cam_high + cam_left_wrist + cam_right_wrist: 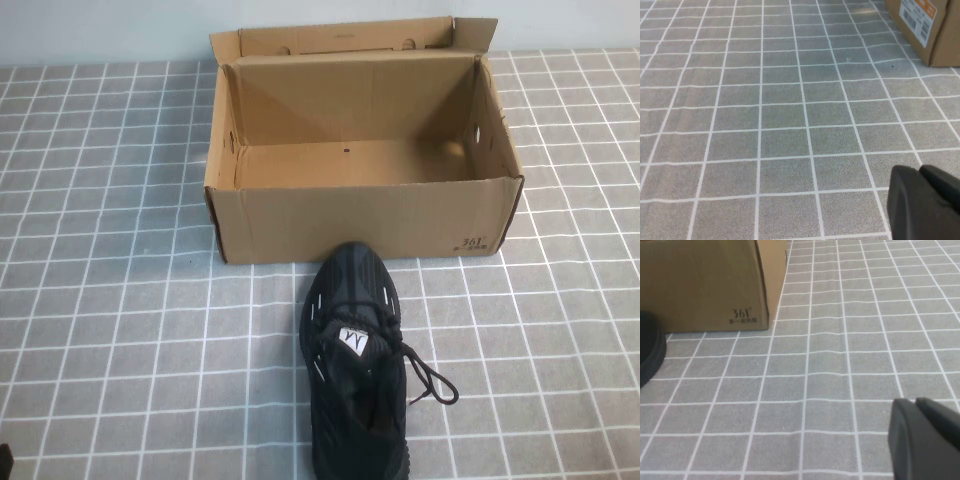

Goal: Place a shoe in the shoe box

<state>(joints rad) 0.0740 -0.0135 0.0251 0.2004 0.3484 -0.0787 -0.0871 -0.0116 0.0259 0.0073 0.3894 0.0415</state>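
Observation:
The black mesh shoe (pixel 355 365) lies on the table in front of the shoe box, toe pointing at the box's near wall, laces trailing to its right. The brown cardboard shoe box (pixel 365 215) stands open and empty beyond it, flap raised at the back. In the right wrist view the box corner with the "361" print (pixel 742 314) and the shoe's toe (pixel 650 352) show. In the left wrist view a box corner with a label (pixel 927 27) shows. My left gripper (pixel 921 172) and right gripper (pixel 916 405) are both shut, empty, low over the tiles, away from the shoe.
The table is covered with a grey cloth with a white grid (pixel 110 300). A small dark part of the left arm shows at the near left edge (pixel 5 462).

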